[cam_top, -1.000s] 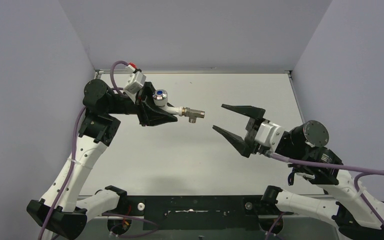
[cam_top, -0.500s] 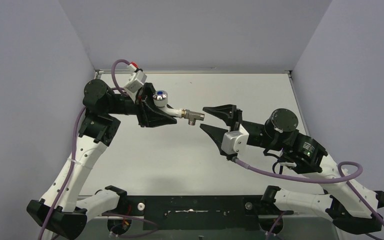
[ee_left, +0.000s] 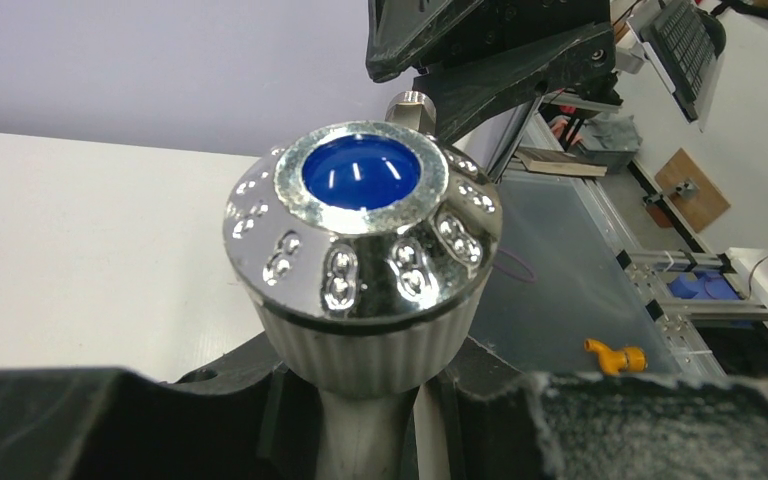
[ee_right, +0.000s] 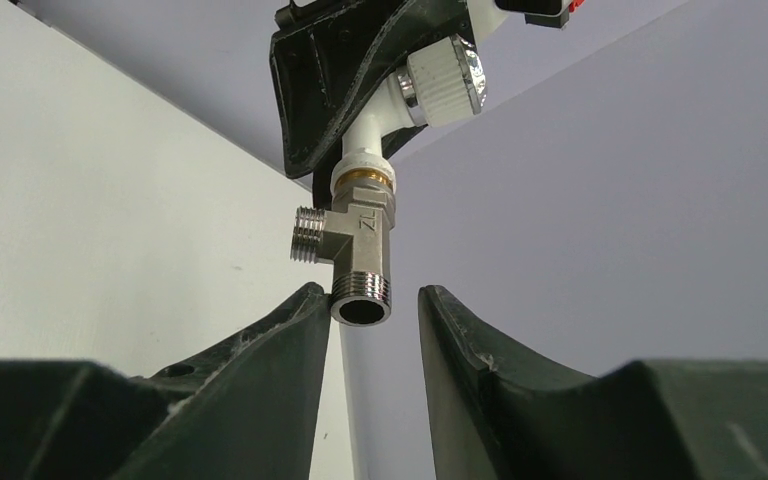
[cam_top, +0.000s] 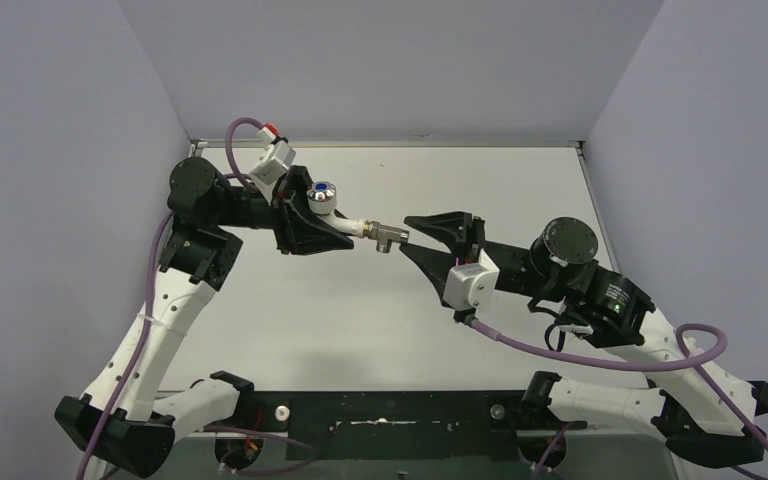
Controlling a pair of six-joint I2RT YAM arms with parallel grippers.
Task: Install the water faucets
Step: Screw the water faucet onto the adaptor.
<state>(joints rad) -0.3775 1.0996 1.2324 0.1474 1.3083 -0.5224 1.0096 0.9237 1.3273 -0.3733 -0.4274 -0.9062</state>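
The right gripper (cam_top: 406,236) is spread, its fingers flanking the open end of the threaded fitting (ee_right: 360,250), not yet closed on it. The fitting already sits on the white tap (ee_right: 370,135), which the left gripper (cam_top: 338,232) pinches above the worktop (cam_top: 380,320); tightening seems left

Left arm (cam_top: 175,300), right arm (cam_top: 610,400): white link shells, black cylindrical joint housings, black bases. Purple cable (cam_top: 560,353) routed along each. Left gripper (cam_top: 345,230), right gripper (cam_top: 404,234): matte black wedge fingers tapering to points. White camera block (cam_top: 468,283) at each wrist; left one red-capped.
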